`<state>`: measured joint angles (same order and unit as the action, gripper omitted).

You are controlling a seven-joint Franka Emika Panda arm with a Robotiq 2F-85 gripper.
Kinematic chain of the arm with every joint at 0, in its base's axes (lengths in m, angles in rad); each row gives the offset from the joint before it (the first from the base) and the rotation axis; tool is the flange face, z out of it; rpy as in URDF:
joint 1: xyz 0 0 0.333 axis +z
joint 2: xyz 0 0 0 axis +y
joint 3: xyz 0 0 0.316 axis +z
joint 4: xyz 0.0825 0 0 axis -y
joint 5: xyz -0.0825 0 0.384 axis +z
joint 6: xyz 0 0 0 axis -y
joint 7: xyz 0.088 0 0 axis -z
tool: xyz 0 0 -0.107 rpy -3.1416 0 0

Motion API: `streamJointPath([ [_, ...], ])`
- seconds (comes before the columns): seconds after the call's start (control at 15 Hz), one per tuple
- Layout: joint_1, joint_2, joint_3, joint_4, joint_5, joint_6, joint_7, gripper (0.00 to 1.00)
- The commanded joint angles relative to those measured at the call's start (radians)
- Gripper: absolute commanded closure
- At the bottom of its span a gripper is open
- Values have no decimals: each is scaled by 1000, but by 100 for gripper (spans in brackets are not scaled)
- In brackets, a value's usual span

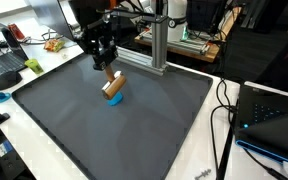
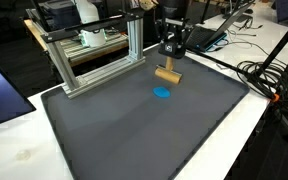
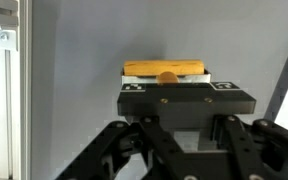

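Wooden roller (image 2: 168, 73) hangs in the air under the Robotiq gripper (image 2: 169, 64), whose fingers (image 2: 170, 60) are pressed in on it, pinching it by its upright handle with its long side roughly level. In an exterior view it sits directly in front of a flat blue disc (image 1: 114, 100); in both exterior views taken together, the roller appears raised well above the disc rather than resting on it. The wrist view shows only the roller's wooden cylinder, metal frame and handle end past the finger hardware, so how deep the grip is cannot be told.

The main risk, as I judge it, is the roller turning or slipping in such a narrow pinch. A quick swing or a hard stop could tip one end down, and it would then land crooked on the dark mat (image 2: 134, 125) covering the tabletop (image 2: 14, 150), or knock the disc aside. Lowering too far could press the roller into the mat and jam the fingers. The aluminium frame (image 2: 94, 55) stands near, and a wide sideways sweep could strike it. The cables (image 2: 264, 75) lie well apart.
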<state>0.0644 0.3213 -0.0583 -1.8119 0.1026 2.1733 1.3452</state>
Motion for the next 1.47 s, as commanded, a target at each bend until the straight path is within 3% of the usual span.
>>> streamJointPath([
  [0.0,-2,1,2,-3,-1,4,6,53],
  [0.13,-3,0,1,-5,-1,6,12,53],
  [0.2,-3,-1,1,-4,-1,6,13,78],
  [0.93,-5,68,-29,-32,-27,106,16,78],
  [1.4,-1,110,-24,-17,-13,97,8,78],
])
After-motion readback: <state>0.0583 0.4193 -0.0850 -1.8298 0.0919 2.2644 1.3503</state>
